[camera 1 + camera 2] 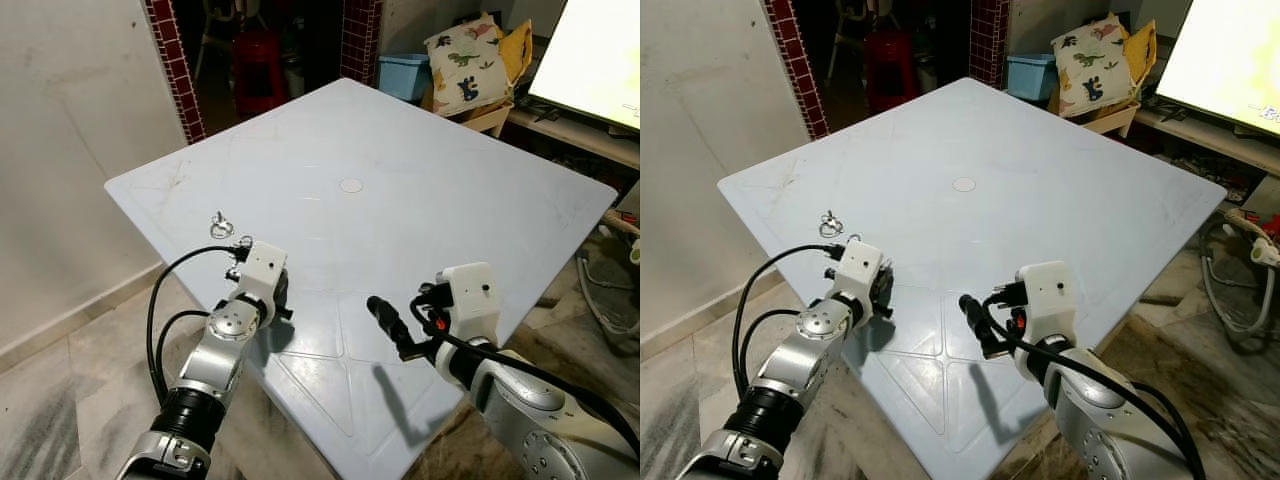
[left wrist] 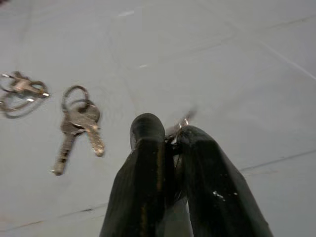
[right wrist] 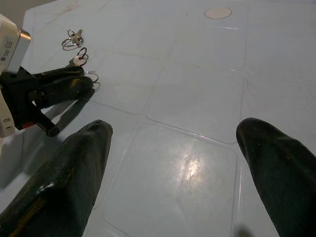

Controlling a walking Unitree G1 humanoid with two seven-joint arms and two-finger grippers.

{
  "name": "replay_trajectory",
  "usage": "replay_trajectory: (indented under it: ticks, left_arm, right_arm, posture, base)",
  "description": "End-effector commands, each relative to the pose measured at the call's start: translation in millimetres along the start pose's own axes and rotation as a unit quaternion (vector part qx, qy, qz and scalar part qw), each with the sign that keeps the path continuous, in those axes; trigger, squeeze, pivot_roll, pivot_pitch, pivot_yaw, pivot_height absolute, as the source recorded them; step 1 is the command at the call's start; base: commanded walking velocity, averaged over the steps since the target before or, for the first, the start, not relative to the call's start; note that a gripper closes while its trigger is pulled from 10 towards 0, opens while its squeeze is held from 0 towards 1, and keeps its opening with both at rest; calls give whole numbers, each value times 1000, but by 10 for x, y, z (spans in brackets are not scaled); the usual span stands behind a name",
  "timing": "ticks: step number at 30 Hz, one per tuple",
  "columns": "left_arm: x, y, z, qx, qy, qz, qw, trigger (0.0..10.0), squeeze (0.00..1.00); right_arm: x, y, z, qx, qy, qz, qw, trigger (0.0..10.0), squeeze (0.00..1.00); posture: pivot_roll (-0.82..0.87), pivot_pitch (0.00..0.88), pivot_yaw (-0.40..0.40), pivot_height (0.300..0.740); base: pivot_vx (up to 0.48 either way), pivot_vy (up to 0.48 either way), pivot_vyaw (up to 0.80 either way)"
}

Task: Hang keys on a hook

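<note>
Right hand (image 3: 173,173): fingers spread apart, hovering over the table's (image 1: 420,200) near edge.
Left hand (image 2: 170,136): pinched together on a small metal ring, near the left corner.
Keys (image 2: 76,126): flat on the table, just beyond the left hand.
Advice: lift slowly, check the keys follow.

A pale blue counter (image 1: 420,130) stands on a marbled floor (image 1: 60,400) beside a white wall (image 1: 70,130), with red-tiled pillars (image 1: 175,65), a blue bin (image 1: 404,75) and a dinosaur-print cushion (image 1: 463,62) behind
</note>
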State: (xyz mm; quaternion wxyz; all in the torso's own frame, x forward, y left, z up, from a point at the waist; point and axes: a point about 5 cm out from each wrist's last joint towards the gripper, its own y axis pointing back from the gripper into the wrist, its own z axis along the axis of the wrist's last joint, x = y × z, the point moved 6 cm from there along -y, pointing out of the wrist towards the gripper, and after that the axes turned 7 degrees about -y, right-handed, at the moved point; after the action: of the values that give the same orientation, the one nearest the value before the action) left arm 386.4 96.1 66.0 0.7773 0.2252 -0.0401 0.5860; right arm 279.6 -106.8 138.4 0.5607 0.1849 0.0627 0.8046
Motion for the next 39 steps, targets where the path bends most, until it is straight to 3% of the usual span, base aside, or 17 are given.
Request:
replay_trajectory:
  ticks: [1, 4, 6, 10, 11, 17, 22, 23, 24, 26, 27, 32, 39]
  left_arm:
    - [107, 3, 13, -6, -9, 28, 1000, 0, 0]
    - [206, 27, 113, -34, -14, 60, 998, 0, 0]
    - [409, 101, 301, -85, -18, 126, 988, 0, 0]
    - [582, 187, 478, -126, -16, 186, 974, 0, 0]
    - [580, 201, 544, -146, -10, 183, 972, 0, 0]
    - [597, 214, 593, -158, -21, 203, 966, 0, 0]
    - [530, 198, 588, -163, -9, 188, 969, 0, 0]
    - [520, 196, 585, -163, -5, 186, 969, 2745, 0]
    - [500, 189, 585, -163, -4, 180, 970, 2745, 0]
    - [423, 167, 587, -164, 5, 155, 974, 4353, 0]
    - [355, 153, 592, -166, 7, 135, 977, 9961, 0]
    - [62, 81, 537, -148, 18, 60, 987, 10000, 0]
    - [336, 124, 512, -142, -2, 145, 979, 10000, 0]
  right_arm:
    - [6, -12, 23, -4, 6, 0, 1000, 10000, 0]
    - [8, -17, 25, -5, 8, 0, 1000, 10000, 0]
    - [11, -26, 24, -6, 11, 1, 1000, 10000, 0]
    - [14, -34, 25, -7, 13, 1, 1000, 10000, 0]
    - [16, -36, 28, -8, 14, 2, 1000, 10000, 0]
    - [18, -54, 35, -10, 15, 2, 1000, 10000, 0]
    - [24, -58, 35, -12, 15, 2, 1000, 10000, 0]
    - [23, -57, 34, -12, 15, 2, 1000, 10000, 0]
    - [22, -56, 33, -12, 16, 2, 1000, 10000, 0]
    - [20, -56, 31, -11, 16, 1, 1000, 10000, 0]
    - [20, -56, 31, -11, 16, 1, 1000, 10000, 0]
    - [22, -57, 26, -11, 17, 1, 1000, 10000, 0]
    - [21, -59, 10, -10, 19, 0, 1000, 10000, 0]
  posture:
    - [-168, 33, 14, 740]
    - [-168, 32, 12, 740]
    - [-164, 33, 9, 740]
    - [-161, 33, 8, 740]
    - [-161, 33, 8, 740]
    - [-157, 30, 9, 740]
    - [-160, 31, 11, 740]
    - [-160, 31, 11, 740]
    - [-160, 32, 10, 740]
    - [-160, 32, 10, 740]
    - [-160, 33, 10, 740]
    - [-158, 33, 11, 740]
    - [-156, 32, 12, 740]
  base:
    - [0, 0, 0]
    - [0, 0, 0]
    - [0, 0, 0]
    - [0, 0, 0]
    - [0, 0, 0]
    - [0, 0, 0]
    - [0, 0, 0]
    - [0, 0, 0]
    - [0, 0, 0]
    - [0, 0, 0]
    - [0, 0, 0]
    - [0, 0, 0]
    - [0, 0, 0]
